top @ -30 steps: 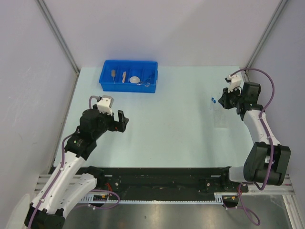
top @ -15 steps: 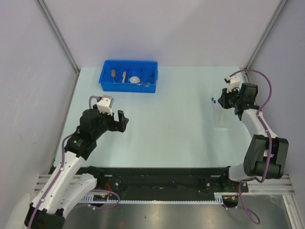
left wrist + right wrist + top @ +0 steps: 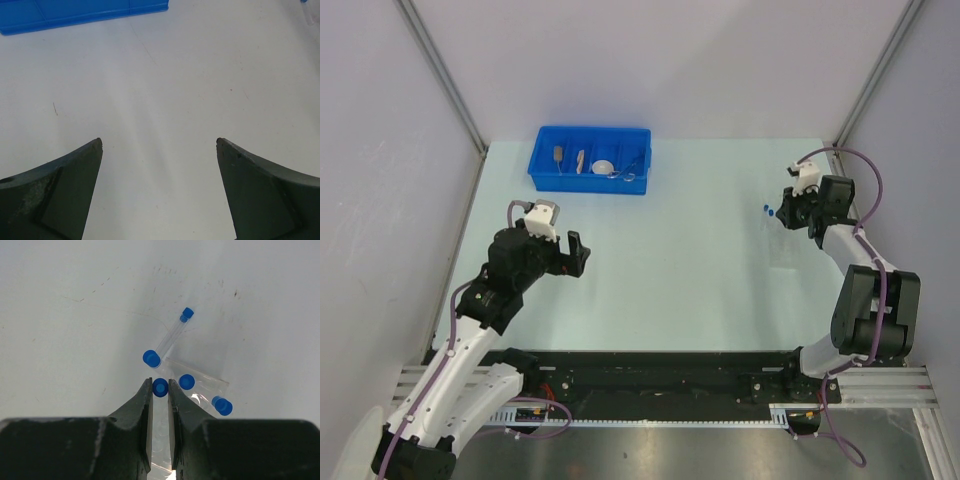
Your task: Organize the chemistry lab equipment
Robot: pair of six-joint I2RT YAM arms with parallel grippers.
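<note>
The pale worktop [image 3: 700, 260] is carrying a large blue divided plastic bin [image 3: 582, 186] at its far left corner. The left tool [image 3: 159, 142] is hovering over the worktop, its jaws standing wide apart. At the far right, the right tool [image 3: 782, 213] is clamping a clear tube with a blue cap [image 3: 160, 387] beside a clear plastic tube rack [image 3: 202, 386]. Another capped tube [image 3: 170, 337] is lying flat just beyond. Inside the bin, silver wire tongs [image 3: 628, 170], tan wooden-handled tools [image 3: 580, 160] and a white round dish [image 3: 605, 167] are lying.
</note>
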